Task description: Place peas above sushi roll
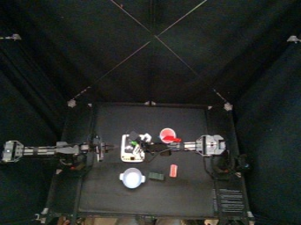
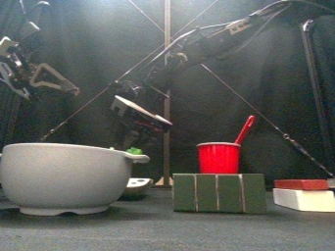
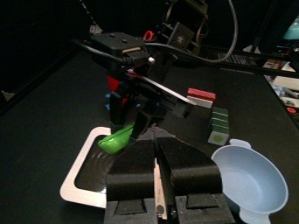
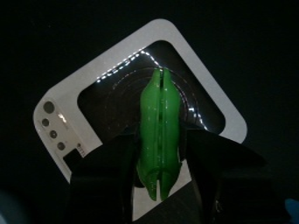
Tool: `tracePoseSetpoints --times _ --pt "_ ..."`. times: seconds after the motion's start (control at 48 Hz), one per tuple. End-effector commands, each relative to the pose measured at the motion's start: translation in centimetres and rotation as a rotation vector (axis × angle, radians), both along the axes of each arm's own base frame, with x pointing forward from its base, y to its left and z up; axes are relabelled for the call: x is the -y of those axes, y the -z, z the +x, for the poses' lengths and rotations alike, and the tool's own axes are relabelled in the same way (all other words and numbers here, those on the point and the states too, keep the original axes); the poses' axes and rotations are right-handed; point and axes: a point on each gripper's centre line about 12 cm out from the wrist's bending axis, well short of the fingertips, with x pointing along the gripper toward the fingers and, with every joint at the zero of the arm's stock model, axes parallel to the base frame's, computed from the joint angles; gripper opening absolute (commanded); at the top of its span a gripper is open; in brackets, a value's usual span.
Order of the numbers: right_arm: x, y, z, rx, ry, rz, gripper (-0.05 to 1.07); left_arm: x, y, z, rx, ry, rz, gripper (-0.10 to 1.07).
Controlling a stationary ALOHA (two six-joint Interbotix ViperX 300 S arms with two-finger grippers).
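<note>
My right gripper [image 4: 158,171] is shut on the peas [image 4: 158,122], a bright-green pod held lengthwise between the jaws, a little above the white tray [image 4: 82,105]. In the left wrist view the pod [image 3: 117,140] hangs from the right gripper [image 3: 132,122] over the tray [image 3: 84,166]. The sushi roll [image 2: 218,192], a dark green segmented block, stands near the table's front and also shows in the left wrist view [image 3: 219,127]. My left gripper [image 3: 162,185] is shut and empty, resting at the table's left [image 1: 77,151].
A pale blue bowl [image 1: 133,179] sits at the front, left of the sushi roll. A red cup [image 2: 220,157] with a red spoon stands behind the roll. A red and white block [image 2: 304,194] lies at the front right.
</note>
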Motion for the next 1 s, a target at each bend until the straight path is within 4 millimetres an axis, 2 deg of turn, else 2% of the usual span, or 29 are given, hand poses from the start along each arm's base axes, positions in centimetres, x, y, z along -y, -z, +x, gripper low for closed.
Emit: tracePoseSetpoints --times 0.0,0.167,0.396,0.521,0.688,0.979 --pt "0.0 -2.8 -0.3 0.058 0.0 -0.004 0.59 -0.1 -0.5 0.2 0.014 -0.004 0.003 0.32" --pt "-2.3 -2.9 -1.6 0.024 -0.052 -0.016 0.59 -0.1 -0.4 0.2 0.012 -0.004 0.002 0.32" --pt "-6.9 -3.9 -5.2 0.012 -0.163 -0.03 0.59 -0.1 -0.3 0.1 0.012 -0.004 0.001 0.32" --pt "-8.4 -3.7 -7.1 -0.017 -0.216 -0.061 0.59 -0.1 -0.4 0.2 0.015 -0.006 0.002 0.32" --pt "-9.3 -2.3 -9.6 -0.09 -0.271 -0.112 0.59 -0.1 -0.5 0.2 0.018 -0.006 0.004 0.32" --pt "-10.2 0.6 -11.0 -0.176 -0.326 -0.139 0.59 -0.2 -0.4 0.2 0.017 -0.007 0.002 0.32"
